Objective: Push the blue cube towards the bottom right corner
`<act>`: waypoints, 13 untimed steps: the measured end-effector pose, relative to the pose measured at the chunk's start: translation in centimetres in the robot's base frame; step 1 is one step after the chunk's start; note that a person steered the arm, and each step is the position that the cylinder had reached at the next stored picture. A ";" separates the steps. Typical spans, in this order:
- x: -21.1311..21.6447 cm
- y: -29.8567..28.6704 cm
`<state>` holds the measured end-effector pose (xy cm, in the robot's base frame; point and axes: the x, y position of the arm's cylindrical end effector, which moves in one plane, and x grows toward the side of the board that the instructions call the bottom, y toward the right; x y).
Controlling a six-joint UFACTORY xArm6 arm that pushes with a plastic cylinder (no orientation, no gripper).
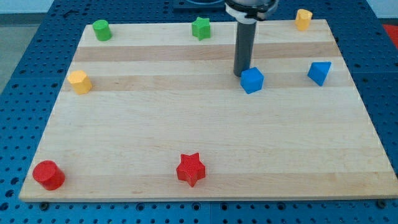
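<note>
The blue cube (pixel 252 80) sits on the wooden board (pixel 205 143) in the upper right part of the view. My tip (pixel 240 74) is at the end of the dark rod, right at the cube's upper-left side, touching or almost touching it. The board's bottom right corner (pixel 390 194) lies far below and to the right of the cube.
A second blue block, wedge-shaped (pixel 319 72), lies right of the cube. A yellow block (pixel 303 18) is at the top right, a green star (pixel 201 28) at the top, a green cylinder (pixel 102 30) top left, a yellow block (pixel 79 81) left, a red cylinder (pixel 48 175) bottom left, a red star (pixel 190 169) bottom centre.
</note>
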<state>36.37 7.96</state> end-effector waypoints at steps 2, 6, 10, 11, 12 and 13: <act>1.5 2.8; 8.8 1.9; 12.4 5.4; 12.3 7.8; 13.2 9.0; 13.3 9.9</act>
<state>49.64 17.82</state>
